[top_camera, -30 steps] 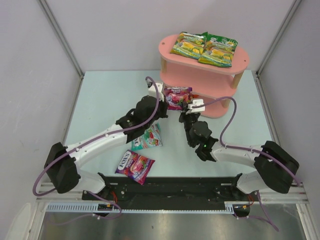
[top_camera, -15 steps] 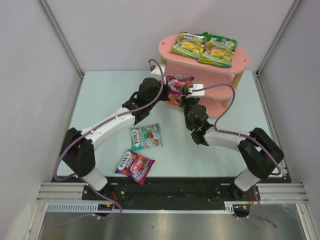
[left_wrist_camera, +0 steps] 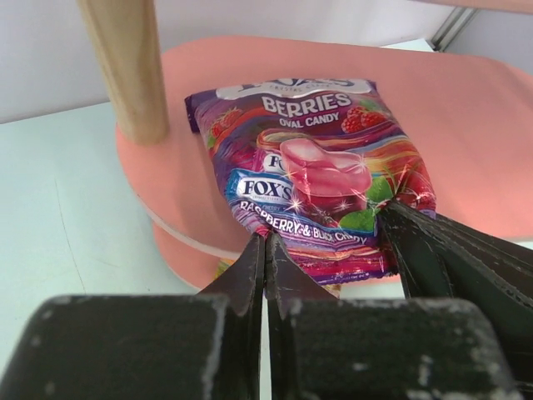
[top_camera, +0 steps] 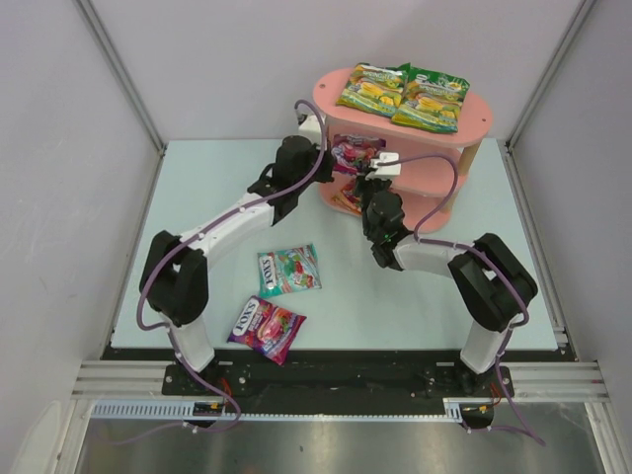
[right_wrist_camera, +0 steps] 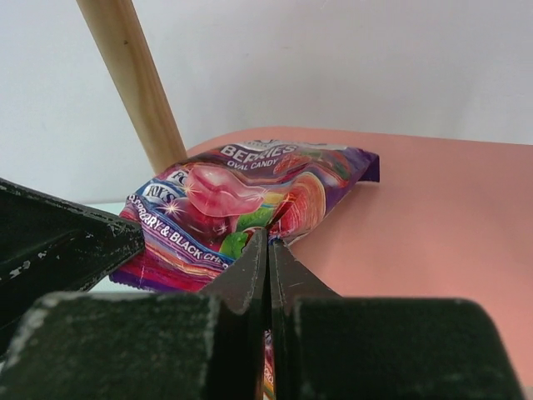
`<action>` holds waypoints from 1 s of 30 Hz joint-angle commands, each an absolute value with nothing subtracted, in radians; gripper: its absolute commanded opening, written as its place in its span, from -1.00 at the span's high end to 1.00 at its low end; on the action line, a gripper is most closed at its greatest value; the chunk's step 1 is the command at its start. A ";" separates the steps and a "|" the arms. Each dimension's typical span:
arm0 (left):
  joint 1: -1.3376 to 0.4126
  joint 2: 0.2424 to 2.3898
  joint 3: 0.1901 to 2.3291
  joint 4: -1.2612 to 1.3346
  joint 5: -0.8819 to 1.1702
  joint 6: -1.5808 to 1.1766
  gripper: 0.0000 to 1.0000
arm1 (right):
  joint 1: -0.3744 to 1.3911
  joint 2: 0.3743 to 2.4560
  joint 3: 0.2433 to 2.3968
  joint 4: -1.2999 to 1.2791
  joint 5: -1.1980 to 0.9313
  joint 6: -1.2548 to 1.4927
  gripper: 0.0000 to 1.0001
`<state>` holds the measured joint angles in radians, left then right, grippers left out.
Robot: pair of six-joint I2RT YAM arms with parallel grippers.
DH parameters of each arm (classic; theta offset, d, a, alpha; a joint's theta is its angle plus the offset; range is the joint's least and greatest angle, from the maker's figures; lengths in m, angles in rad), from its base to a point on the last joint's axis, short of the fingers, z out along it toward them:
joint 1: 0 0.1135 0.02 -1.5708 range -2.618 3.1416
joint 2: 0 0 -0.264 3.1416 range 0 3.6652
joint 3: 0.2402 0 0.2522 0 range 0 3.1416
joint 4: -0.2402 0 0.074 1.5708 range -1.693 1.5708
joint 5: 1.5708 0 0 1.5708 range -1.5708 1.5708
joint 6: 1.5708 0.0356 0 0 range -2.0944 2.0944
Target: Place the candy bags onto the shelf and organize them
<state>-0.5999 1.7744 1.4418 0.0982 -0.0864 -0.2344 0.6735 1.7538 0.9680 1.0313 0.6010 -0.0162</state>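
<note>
Left gripper (left_wrist_camera: 265, 254) and right gripper (right_wrist_camera: 268, 250), we see, both pinch the purple candy bag (left_wrist_camera: 308, 175) at the shelf's (left_wrist_camera: 483, 125) middle-board edge.

Overhead: looks down from high above the 6 o'clock edge of the table (top_camera: 207, 188), taking in everything, shelf (top_camera: 481, 114) at 1 o'clock. Wrist views: sit close and low at its middle board, sharing the purple bag (left_wrist_camera: 308, 183) side by side.

The purple bag (left_wrist_camera: 312, 179) on the shelf (left_wrist_camera: 466, 108) reads "FOX'S", "BERRIES OVAL CANDY" and "RASPBERRY & BLACK…"; the magenta bag (top_camera: 267, 329) on the desk (top_camera: 207, 188) seems to read "FOX'S".
</note>
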 commanded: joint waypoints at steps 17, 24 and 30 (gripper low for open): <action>-0.509 1.916 1.582 0.176 0.069 -0.229 1.00 | 0.644 1.867 1.074 1.172 0.592 0.002 1.00; -0.512 1.858 1.502 0.224 0.074 -0.242 0.91 | 0.643 1.859 1.074 1.158 0.626 0.006 0.53; -0.509 1.829 1.454 0.226 0.069 -0.247 0.20 | 0.647 1.848 1.074 1.141 0.667 0.005 -0.06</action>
